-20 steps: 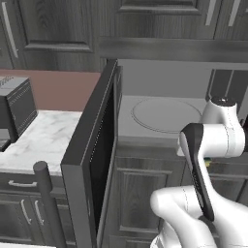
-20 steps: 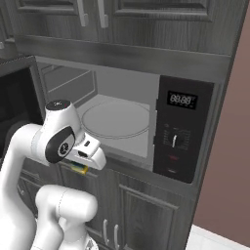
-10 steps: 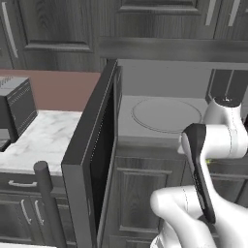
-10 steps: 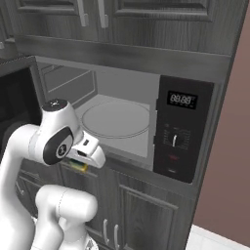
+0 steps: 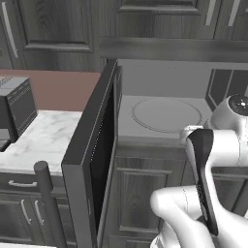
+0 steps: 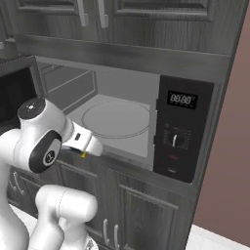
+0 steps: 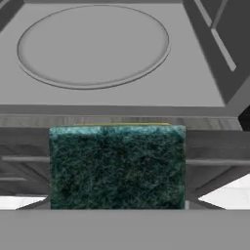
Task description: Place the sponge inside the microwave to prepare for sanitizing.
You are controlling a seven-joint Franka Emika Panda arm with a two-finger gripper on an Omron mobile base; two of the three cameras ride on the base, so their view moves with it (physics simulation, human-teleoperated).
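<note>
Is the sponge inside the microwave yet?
Not yet. In the hand view the sponge sits before the microwave's front sill, with the turntable bare beyond.

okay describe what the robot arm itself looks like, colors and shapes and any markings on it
The arm is glossy white, built of fat rounded tubular links. Its joints are dark: a round black cap with a small pale ring mark on the elbow side, a grey disc on top, and, in the left base view, a long black band running down one link. No cables show. A small dark mark sits on the white wrist link.
</note>
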